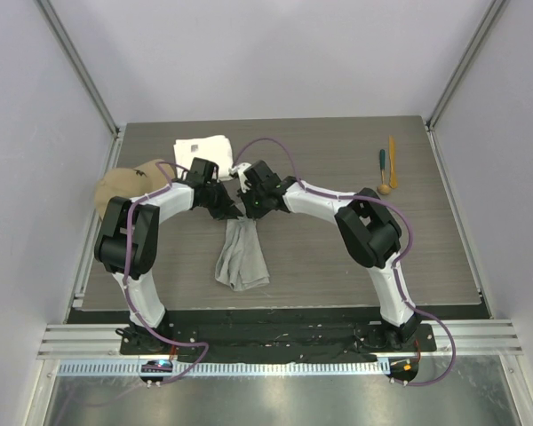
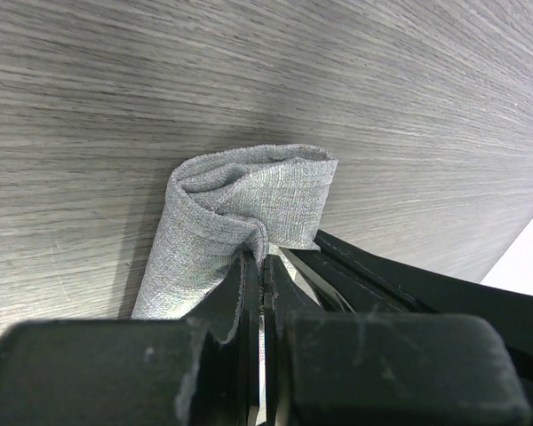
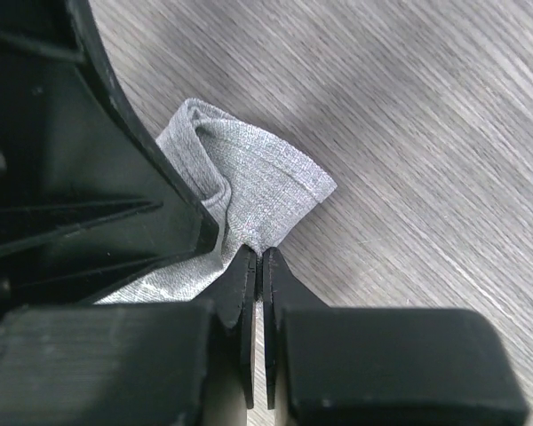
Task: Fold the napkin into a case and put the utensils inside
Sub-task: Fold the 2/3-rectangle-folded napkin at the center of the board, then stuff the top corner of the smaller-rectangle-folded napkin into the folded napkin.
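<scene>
Grey wood-grain desk [image 1: 338, 257] bears a thin light-grey cloth napkin [image 1: 242, 257], bunched, no case yet, both arms' jaws clenched on its far end, two slim utensils [image 1: 386, 169] lying well apart.

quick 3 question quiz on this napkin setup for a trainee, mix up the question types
1. True or false: the utensils already lie inside the napkin.
2. Pick one: what are the left gripper and the right gripper each shut on? A) the napkin B) a utensil C) nothing
3. Fill in: the utensils lie on the ___ arm's side of the table.

Key: 1 false, they lie apart from the cloth near the far edge. 2 A, both pinch the same end of the cloth. 3 right.
</scene>
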{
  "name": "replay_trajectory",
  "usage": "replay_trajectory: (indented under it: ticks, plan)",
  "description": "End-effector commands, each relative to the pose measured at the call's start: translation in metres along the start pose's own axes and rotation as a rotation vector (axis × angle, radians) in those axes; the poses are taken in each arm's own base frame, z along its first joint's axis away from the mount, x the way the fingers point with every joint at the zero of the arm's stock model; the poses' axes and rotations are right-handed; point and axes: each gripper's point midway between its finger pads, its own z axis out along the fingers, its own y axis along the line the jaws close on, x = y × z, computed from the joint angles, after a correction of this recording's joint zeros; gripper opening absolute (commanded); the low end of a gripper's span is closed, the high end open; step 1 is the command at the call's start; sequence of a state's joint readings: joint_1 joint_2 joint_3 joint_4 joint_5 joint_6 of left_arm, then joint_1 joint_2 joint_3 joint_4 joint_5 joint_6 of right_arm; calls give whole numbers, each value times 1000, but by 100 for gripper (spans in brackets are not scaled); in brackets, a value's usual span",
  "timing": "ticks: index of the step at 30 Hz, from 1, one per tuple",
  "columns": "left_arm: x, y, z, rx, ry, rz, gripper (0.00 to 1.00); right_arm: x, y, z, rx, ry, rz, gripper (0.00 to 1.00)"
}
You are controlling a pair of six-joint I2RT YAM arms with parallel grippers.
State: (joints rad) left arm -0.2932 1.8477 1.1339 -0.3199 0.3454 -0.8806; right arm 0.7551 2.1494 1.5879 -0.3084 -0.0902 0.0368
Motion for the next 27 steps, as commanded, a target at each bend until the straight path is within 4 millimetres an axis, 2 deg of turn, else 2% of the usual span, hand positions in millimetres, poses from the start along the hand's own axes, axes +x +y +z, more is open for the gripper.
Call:
replay_trajectory:
  ticks: [1, 7, 14, 16, 17, 18, 22, 24, 27]
  plan:
    - [0, -17, -5, 49, 10, 27, 0, -30, 1, -4, -30, -72, 76, 1]
    - [1, -16, 5, 36, 19, 10, 0, -30, 8, -9, -99, -63, 225, 1]
    - [-18, -19, 12, 12, -69, -29, 0, -22, 16, -16, -131, -65, 302, 2]
    - [-18, -14, 17, 1, -64, -36, 0, -21, 11, -16, -115, -67, 292, 8]
    - [-16, -13, 19, -2, -58, -37, 0, -21, 7, -16, -105, -65, 284, 18]
    - [-15, -12, 20, -2, -54, -39, 0, -21, 5, -16, -98, -63, 250, 22]
    - [-12, -5, 22, -15, -53, -40, 0, -33, -2, -16, -68, -69, 185, 38]
    - [-10, -3, 23, -19, -47, -36, 0, -35, -4, -16, -58, -65, 170, 42]
    - [-10, -5, 23, -14, -43, -35, 0, -36, -5, -11, -56, -56, 153, 41]
